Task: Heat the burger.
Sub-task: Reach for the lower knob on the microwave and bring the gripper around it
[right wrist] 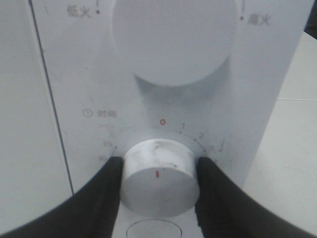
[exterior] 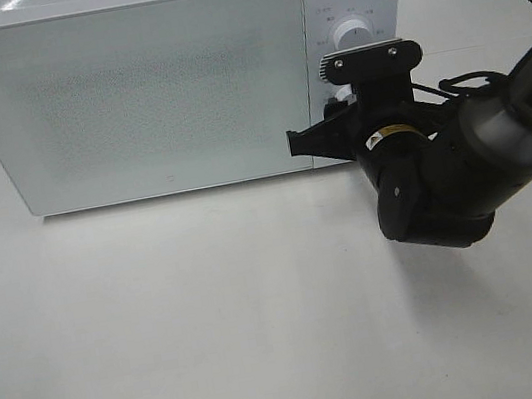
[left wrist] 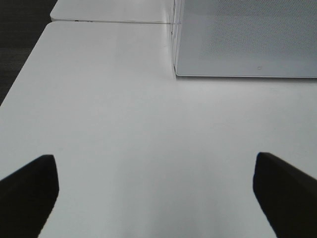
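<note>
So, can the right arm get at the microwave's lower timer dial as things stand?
Looks like yes: the right end effector straddles the timer dial, fingers seemingly against both sides, nothing in between.

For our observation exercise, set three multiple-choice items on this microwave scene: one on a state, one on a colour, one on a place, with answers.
1. The microwave door is: A closed; B half open; C wide open.
2. The microwave is: A black; B red; C white.
3. The right pincer sits at: A the door; B the lower knob; C nothing, in mid-air.
Answers: 1 A, the door lies flush with the front; 2 C, its whole casing is white; 3 B, its fingers clasp that knob's two sides.
</note>
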Robot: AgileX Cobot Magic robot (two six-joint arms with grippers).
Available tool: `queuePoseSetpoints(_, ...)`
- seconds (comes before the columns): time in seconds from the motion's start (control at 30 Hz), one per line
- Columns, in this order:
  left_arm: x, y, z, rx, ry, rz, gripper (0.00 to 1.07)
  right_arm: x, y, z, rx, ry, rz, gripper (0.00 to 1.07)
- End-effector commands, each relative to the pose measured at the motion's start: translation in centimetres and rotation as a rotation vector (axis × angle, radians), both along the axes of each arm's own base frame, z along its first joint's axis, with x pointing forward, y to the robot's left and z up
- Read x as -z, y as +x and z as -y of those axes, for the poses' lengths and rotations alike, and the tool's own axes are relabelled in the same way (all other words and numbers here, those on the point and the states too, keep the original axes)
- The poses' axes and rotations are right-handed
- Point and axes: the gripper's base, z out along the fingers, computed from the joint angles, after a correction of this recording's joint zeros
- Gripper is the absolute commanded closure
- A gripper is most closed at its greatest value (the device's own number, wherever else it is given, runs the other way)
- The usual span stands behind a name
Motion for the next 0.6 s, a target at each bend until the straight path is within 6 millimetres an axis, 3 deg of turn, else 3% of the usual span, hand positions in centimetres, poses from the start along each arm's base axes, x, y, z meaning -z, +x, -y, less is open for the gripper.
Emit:
queuePoseSetpoints(0.03,0.0,-0.2,0.1,0.003,-0.005,0.022,0.06,-2.1,1.0,-0.1,-0.008,0.006,0.163,1.05)
queuePoseSetpoints(0.33,0.0,-0.2,0.1,0.003,-0.005,0.022,0.06,-2.6,1.0,-0.3,-0.004,0.184,0.228,1.05)
queuePoseSetpoints(0.47,0.0,-0.2,0.1,0.003,-0.005,0.022,0.06,-2.7,1.0,-0.7,-0.016,0.457,0.229,1.05)
queuePoseSetpoints(0.5,0.0,-0.2,0.1,0.003,-0.005,0.022,0.06,-2.7,1.0,-0.7,-0.016,0.457,0.229,1.05)
queuePoseSetpoints(0.57,0.0,-0.2,0.1,0.003,-0.005,0.022,0.06,-2.8,1.0,-1.2,-0.042,0.662,0.218,1.05)
queuePoseSetpoints(0.6,0.0,-0.2,0.1,0.003,-0.005,0.022,0.06,-2.8,1.0,-1.2,-0.042,0.662,0.218,1.05)
